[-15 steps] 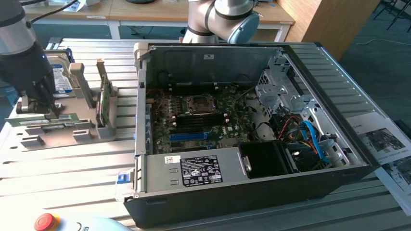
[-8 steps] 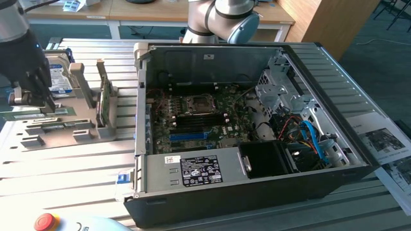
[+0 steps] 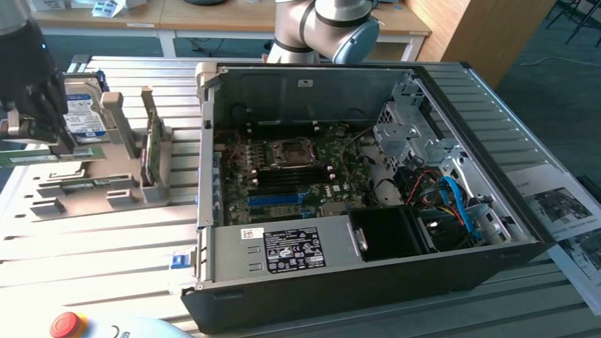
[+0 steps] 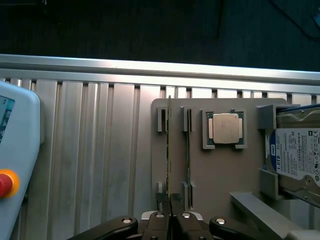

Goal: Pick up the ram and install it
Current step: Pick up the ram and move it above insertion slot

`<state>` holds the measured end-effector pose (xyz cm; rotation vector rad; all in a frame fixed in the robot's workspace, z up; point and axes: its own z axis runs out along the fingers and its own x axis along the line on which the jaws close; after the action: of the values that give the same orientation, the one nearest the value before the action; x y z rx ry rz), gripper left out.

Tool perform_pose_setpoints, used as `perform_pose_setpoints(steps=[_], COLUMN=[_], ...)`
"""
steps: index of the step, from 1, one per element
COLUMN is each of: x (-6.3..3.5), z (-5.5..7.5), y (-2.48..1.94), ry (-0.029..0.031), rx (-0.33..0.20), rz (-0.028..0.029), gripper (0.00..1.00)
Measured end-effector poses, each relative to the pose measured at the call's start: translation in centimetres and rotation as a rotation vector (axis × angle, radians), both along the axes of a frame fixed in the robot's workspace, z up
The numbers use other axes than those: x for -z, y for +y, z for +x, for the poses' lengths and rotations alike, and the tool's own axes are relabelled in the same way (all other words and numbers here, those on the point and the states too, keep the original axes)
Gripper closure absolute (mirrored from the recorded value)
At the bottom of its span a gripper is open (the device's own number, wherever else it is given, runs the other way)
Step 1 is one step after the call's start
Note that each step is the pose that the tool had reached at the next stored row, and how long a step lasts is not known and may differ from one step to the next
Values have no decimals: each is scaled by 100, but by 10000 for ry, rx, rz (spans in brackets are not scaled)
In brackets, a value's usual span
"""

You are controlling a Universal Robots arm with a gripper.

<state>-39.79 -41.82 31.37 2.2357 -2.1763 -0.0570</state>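
The ram point(image 4: 169, 145) is a thin green stick, seen edge-on in the wrist view over the outer slot of the grey parts holder point(image 4: 210, 170). My gripper point(image 4: 169, 198) is shut near its middle. In the exterior view my gripper point(image 3: 58, 144) is at the far left above the holder point(image 3: 84, 186), with the green ram point(image 3: 80, 154) lying level between the fingers. The ram is clear of its slot. The open computer case point(image 3: 526, 239) sits to the exterior view's right, its motherboard point(image 3: 281, 176) showing blue and black slot strips point(image 3: 281, 199).
A second green stick point(image 4: 188, 145) stands in the neighbouring slot, also visible as the stick point(image 3: 148, 151). A processor chip point(image 4: 226, 128) and a blue-labelled hard drive point(image 4: 295, 155) rest on the same holder. A teach pendant point(image 4: 15, 165) with a red stop button lies on the slatted table.
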Motion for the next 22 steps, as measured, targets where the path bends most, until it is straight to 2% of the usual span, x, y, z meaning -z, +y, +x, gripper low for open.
perform_pose_setpoints(steps=[10,22], x=[-281,-564], z=[0,0], y=[0,0], ry=[1,1], rx=[0,1], rz=[-81,-239], gripper=[88,88])
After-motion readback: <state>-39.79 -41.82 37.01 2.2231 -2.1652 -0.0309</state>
